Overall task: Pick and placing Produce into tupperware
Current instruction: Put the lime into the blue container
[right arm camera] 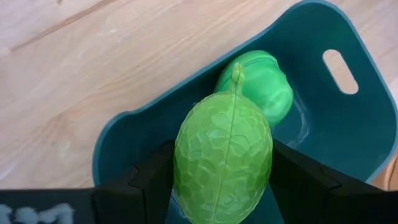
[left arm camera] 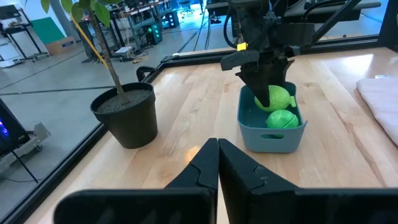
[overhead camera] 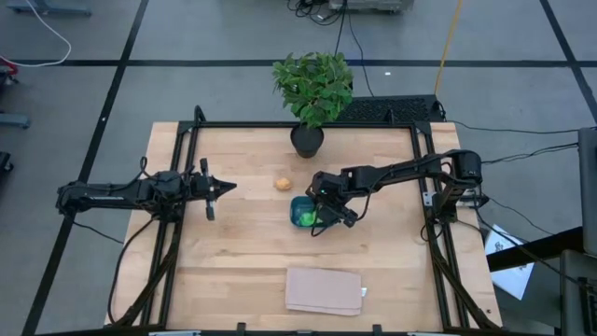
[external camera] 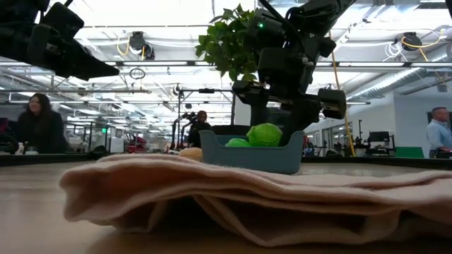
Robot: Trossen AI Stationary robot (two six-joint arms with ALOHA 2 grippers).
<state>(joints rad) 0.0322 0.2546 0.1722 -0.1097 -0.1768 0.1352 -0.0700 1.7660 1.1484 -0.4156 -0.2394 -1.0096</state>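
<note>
A: Tupperware [overhead camera: 303, 213] sits mid-bench, one green piece [right arm camera: 258, 81] already inside.

B: And the right hand [overhead camera: 322, 211]?

A: I see it over the tupperware, clamped on the second green piece [right arm camera: 222, 165].

B: The orange-tan piece [overhead camera: 282, 183]?

A: On the bench, toward the far edge. My left hand [overhead camera: 213, 189] hovers near the left side, fingers together, holding nothing.

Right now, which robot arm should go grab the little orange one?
Probably the left. Its gripper is shut on nothing, high and to the left of the orange piece. The right gripper holds a green piece over the tupperware.
</note>
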